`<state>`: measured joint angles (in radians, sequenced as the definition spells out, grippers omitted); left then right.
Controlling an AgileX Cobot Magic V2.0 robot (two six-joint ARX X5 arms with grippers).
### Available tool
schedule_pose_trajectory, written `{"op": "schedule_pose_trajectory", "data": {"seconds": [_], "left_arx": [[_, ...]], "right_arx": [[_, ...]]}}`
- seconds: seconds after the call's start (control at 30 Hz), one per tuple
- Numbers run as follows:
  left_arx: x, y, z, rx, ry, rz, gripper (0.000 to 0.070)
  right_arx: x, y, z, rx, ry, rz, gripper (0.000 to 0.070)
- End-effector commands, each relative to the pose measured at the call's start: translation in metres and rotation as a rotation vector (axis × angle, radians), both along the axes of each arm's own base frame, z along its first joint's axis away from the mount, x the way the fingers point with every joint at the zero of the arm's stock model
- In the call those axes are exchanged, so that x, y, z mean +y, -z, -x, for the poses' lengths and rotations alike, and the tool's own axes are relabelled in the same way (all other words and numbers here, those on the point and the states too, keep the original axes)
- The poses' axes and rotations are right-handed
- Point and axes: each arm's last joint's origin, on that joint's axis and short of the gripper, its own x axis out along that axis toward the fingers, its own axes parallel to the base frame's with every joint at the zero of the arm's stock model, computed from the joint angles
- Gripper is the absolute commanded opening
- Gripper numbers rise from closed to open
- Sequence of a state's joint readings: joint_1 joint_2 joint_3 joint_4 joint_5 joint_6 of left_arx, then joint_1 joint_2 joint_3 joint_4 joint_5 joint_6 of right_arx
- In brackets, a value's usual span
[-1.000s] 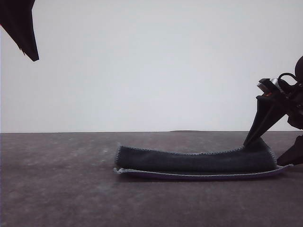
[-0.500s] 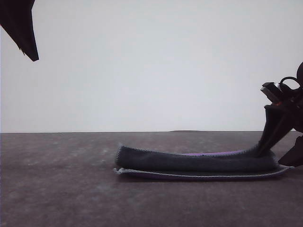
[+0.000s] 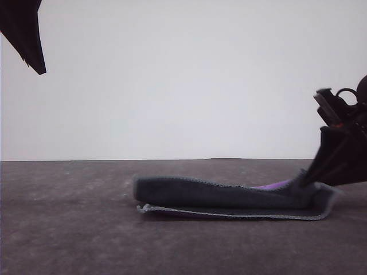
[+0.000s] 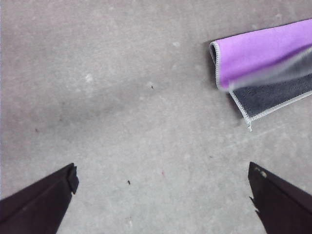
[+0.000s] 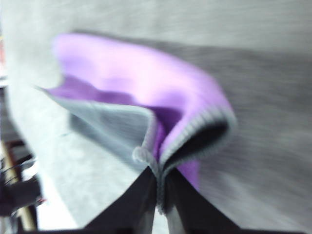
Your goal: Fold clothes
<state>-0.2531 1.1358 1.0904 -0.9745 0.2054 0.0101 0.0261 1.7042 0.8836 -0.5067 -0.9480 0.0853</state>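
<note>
Mottled dark grey counter (image 3: 69,229): matte, speckled. On it, the soft charcoal-and-purple square cloth with pale stitched edging (image 3: 218,195) is lain folded over, purple showing inside. Its edge is pinched by the right tool (image 5: 158,195). Left tool (image 4: 163,195) is spread wide, raised. No writing legible.

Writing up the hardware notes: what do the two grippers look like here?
Both are black with long tapering jaws. The left gripper has small notches on its jaw edges. The right gripper carries a silvery block with an orange spot and a looped black cable above it.
</note>
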Motion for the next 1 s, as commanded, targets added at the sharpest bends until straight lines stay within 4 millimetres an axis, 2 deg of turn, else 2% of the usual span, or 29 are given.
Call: {"op": "schedule_pose_trajectory", "data": {"seconds": [0.0, 0.43, 0.77, 0.97], "left_arx": [[-0.001, -0.002, -0.002, -0.005, 0.003, 0.003, 0.07], [-0.001, -0.002, -0.002, -0.005, 0.003, 0.003, 0.07], [-0.001, -0.002, -0.002, -0.006, 0.003, 0.004, 0.07], [-0.001, -0.002, -0.002, -0.005, 0.003, 0.003, 0.07]], "right_arx": [[0.006, 0.0, -0.006, -0.019, -0.032, -0.025, 0.0004], [0.068, -0.015, -0.016, -0.101, -0.135, -0.109, 0.0004], [0.121, -0.028, -0.012, -0.176, -0.213, -0.165, 0.0004], [0.141, -0.036, -0.01, -0.214, -0.218, -0.161, 0.0004]]}}
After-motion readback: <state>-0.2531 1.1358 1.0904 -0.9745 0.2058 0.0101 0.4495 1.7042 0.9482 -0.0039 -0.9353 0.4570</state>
